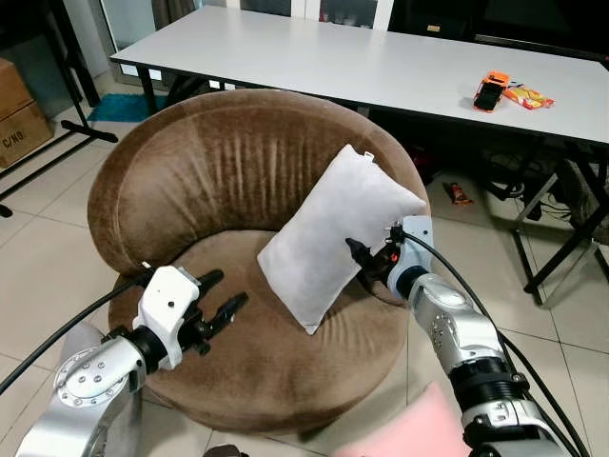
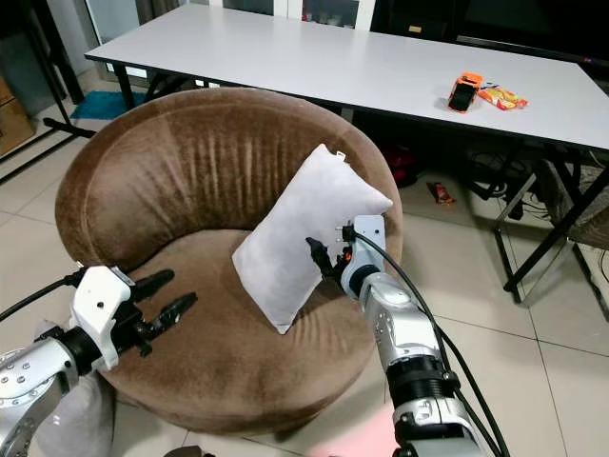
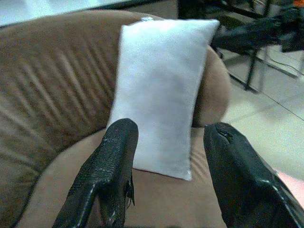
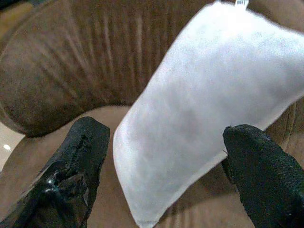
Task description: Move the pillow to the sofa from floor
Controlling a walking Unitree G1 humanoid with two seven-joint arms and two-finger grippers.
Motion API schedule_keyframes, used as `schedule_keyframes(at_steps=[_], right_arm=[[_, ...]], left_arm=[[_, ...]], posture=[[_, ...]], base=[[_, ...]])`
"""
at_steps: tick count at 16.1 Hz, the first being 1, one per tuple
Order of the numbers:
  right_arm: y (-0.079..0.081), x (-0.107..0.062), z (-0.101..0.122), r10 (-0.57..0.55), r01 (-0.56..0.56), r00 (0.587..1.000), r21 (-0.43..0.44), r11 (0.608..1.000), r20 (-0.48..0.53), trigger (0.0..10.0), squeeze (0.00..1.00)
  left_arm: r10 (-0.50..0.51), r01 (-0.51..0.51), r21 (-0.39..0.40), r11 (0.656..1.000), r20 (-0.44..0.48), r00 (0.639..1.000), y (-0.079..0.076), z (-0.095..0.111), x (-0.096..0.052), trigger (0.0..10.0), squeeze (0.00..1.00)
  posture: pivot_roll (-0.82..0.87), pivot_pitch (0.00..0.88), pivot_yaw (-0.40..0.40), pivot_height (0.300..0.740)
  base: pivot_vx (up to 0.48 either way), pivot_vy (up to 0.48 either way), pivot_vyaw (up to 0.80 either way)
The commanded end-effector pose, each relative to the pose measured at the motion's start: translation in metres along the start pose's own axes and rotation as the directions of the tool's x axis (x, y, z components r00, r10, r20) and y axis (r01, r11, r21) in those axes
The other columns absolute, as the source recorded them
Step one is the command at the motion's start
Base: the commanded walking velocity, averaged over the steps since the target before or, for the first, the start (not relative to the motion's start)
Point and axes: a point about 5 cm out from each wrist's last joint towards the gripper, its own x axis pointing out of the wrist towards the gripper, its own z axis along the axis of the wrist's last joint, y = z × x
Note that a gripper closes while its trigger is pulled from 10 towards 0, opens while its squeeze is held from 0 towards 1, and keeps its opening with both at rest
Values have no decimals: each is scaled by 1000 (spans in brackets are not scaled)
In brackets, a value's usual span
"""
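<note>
brown round sofa props the grey pillow upright against its backrest; my right gripper and left gripper both gape empty, pillow delivered.

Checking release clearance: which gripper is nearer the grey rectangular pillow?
Right. The right gripper sits open by the grey rectangular pillow, at its lower right edge; the left gripper hovers open over the seat, well apart.
</note>
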Motion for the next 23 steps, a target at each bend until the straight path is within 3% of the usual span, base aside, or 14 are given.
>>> schedule_keyframes(at_steps=[1, 3, 7, 9, 14, 15, 18, 21, 23], right_arm=[[1, -6, 7, -16, 17, 999, -18, 1000, 51, 10000, 0], [0, -23, 4, -51, 59, 996, -98, 993, 75, 10000, 0], [3, -46, -3, -1, 16, 997, -189, 982, 83, 10000, 0], [0, -54, -4, -31, 45, 997, -206, 977, 73, 10000, 0], [5, -59, -1, 26, -10, 997, -211, 977, 75, 10000, 0], [13, -61, 0, 107, -88, 992, -248, 965, 64, 10000, 0], [20, -65, -4, 169, -152, 985, -264, 953, 44, 10000, 0], [20, -66, -7, 180, -168, 984, -270, 948, 18, 10000, 0], [13, -65, -9, 121, -114, 993, -229, 967, 13, 10000, 0]], left_arm=[[99, -100, 11, 995, 24, 995, 8, 1, 4, 10000, 0], [253, -254, 5, 967, 74, 965, 13, 5, 10, 10000, 0], [298, -297, -30, 955, 78, 951, 6, 1, 16, 10000, 0], [322, -320, -38, 947, 87, 943, 4, -1, 18, 10000, 0], [358, -355, -47, 934, 98, 929, 4, -4, 17, 10000, 0], [362, -359, -45, 932, 103, 927, 6, -4, 17, 10000, 0], [369, -368, -37, 929, 103, 924, 9, -3, 16, 10000, 0], [390, -389, -26, 921, 95, 916, 14, -4, 11, 10000, 0], [400, -400, -23, 916, 92, 912, 15, -5, 11, 10000, 0]], posture=[[35, 0, -42, 740], [23, 0, -49, 740], [-3, 0, -46, 740], [-11, 0, -52, 740], [-9, 0, -60, 740], [-5, 0, -58, 740], [3, 0, -54, 740], [9, 0, -50, 740], [13, 0, -52, 740]], base=[[0, 0, 0], [0, 0, 0], [0, 0, 0], [0, 129, 0], [0, 276, 0], [0, 274, 450], [0, 275, 800], [0, 274, 800], [0, 272, 400]])
